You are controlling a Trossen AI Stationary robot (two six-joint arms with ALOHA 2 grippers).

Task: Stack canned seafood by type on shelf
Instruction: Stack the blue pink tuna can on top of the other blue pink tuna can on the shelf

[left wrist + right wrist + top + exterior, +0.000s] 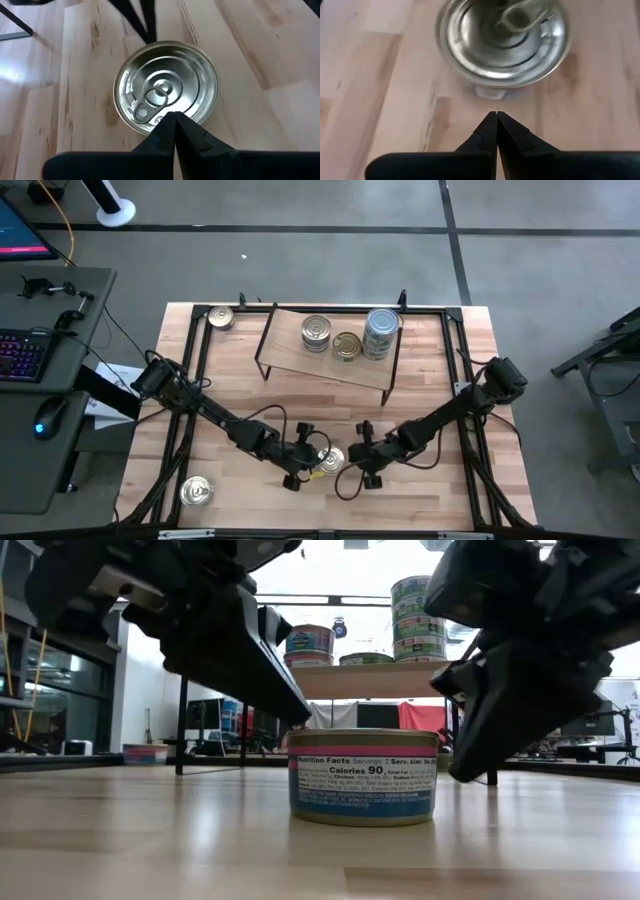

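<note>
**Both grippers closed beside one silver-topped tin at the table's front**

From above, the left gripper and the right gripper meet low over the front middle of the table, with a single tin between them. The shelf stands at the far side and carries three groups of tins: a silver-topped stack, a gold-topped tin and a taller stack. Two loose tins lie apart, one at the far left corner, one at the near left.

At table height, the tin sits upright on the wood, its nutrition label facing the camera, dark arm bodies looming on either side.

The left wrist view shows that arm's fingers pressed together, empty, their tips over the tin's rim.

The right wrist view shows its fingers likewise shut on nothing, tips just short of the tin.
</note>
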